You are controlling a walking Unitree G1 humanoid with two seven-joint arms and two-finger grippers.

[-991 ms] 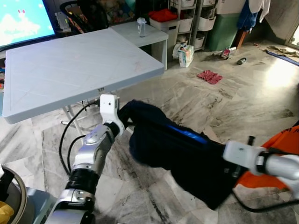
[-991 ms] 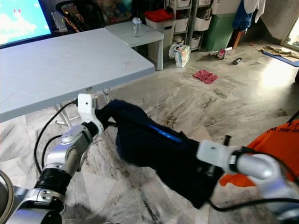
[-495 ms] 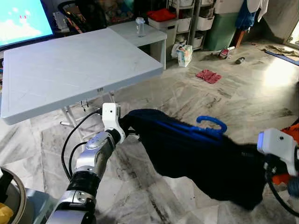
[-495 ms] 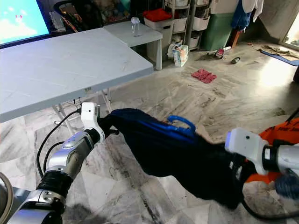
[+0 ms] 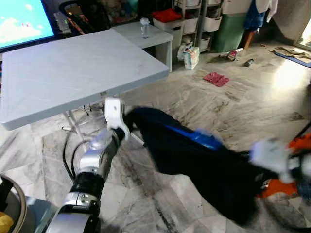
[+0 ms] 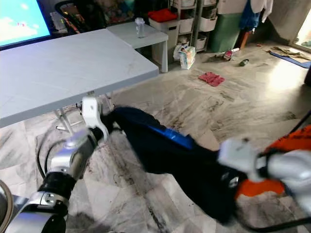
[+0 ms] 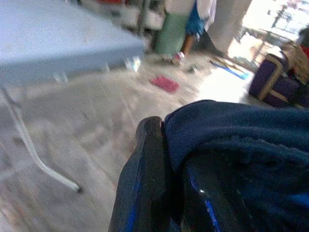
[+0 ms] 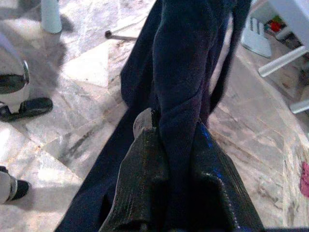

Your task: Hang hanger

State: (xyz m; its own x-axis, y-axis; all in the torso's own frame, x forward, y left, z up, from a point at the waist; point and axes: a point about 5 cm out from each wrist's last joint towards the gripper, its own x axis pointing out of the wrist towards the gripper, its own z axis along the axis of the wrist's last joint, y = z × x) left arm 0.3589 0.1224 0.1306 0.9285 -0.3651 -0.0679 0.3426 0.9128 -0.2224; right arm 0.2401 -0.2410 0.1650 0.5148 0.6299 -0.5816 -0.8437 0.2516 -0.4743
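Half a second earlier the blue hanger's hook stood clear above the garment [image 5: 194,160]; now only a blue strip of the hanger [image 5: 194,136] showed, and the blurred right end effector [image 6: 228,182] was moving, so hanging looked some way off. The left end effector [image 5: 127,127] gripped one end of the cloth beside the desk [image 5: 73,73], the right pinched the other above the floor [image 5: 233,102].

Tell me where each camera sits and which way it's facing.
Left eye: on the head, looking down over the table and floor; both arms stretch a dark garment with a blue hanger.
Right eye: beside it, same scene.
Left wrist: along the left end effector, shut on the garment, floor and table beyond.
Right wrist: along the right end effector, shut on the garment.
All four share the garment.
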